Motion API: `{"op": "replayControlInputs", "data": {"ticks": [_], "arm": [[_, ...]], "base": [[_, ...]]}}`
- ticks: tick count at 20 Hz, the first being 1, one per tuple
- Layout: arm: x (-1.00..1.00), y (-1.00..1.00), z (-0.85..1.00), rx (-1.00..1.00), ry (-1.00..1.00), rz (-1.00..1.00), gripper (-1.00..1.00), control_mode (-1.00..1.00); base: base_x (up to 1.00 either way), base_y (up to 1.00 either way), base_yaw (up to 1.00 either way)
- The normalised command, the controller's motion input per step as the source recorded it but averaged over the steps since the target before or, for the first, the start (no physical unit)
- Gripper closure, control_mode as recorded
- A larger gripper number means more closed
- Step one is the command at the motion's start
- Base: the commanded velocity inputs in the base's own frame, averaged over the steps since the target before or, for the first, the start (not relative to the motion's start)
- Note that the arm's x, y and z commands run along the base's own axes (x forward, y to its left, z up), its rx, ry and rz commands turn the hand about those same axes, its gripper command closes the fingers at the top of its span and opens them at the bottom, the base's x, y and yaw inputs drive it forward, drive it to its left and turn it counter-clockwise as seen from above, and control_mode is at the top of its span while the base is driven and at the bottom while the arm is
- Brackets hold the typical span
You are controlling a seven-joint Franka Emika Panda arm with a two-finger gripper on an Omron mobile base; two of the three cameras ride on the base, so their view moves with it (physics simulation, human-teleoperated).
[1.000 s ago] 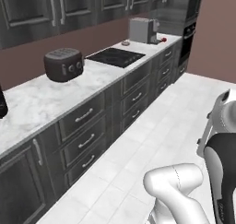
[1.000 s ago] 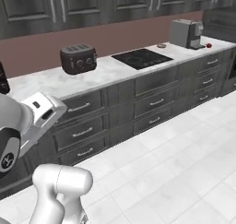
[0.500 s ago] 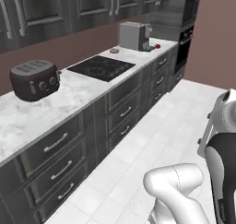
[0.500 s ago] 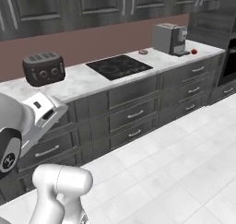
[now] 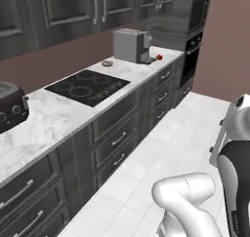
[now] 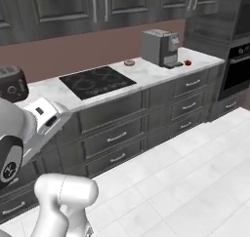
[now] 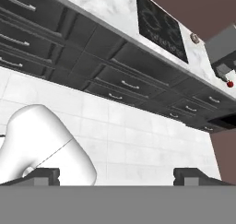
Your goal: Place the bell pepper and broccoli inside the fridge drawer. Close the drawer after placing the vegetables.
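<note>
On the marble worktop, the black flat cooktop lies left of the grey boxy coffee machine. A small glossy red bell pepper sits just right of the machine.

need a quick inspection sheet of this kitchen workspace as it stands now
surface: white marble counter over grey drawers with bar handles.
job's things: bell pepper, small and red, on the counter right of the coffee machine. Also seen in the left base view and hand view. Broccoli and fridge drawer: nothing seen.
clutter: black cooktop, toaster, small round item near the coffee machine.
grippers: gripper fingertips spread apart, holding nothing, far from the counter.
cables: nothing seen.
surroundings: dark upper cabinets, wall oven, white tiled floor.
</note>
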Motion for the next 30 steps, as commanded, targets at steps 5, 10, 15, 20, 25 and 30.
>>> {"op": "replayControlInputs", "data": {"ticks": [5, 10, 15, 20, 25, 30], "arm": [[0.00, 0.00, 0.00, 0.00, 0.00, 0.00, -1.00, 1.00], [0.00, 0.00, 0.00, 0.00, 0.00, 0.00, -1.00, 1.00], [0.00, 0.00, 0.00, 0.00, 0.00, 0.00, -1.00, 1.00], [0.00, 0.00, 0.00, 0.00, 0.00, 0.00, -1.00, 1.00], [0.00, 0.00, 0.00, 0.00, 0.00, 0.00, -1.00, 1.00], [0.00, 0.00, 0.00, 0.00, 0.00, 0.00, -1.00, 1.00]], "base": [[1.00, -0.53, 0.01], [1.00, -0.51, 0.03], [1.00, -0.56, 0.17], [0.87, -0.50, 0.25], [0.80, -0.53, 0.25], [0.82, -0.51, 0.25]]}}
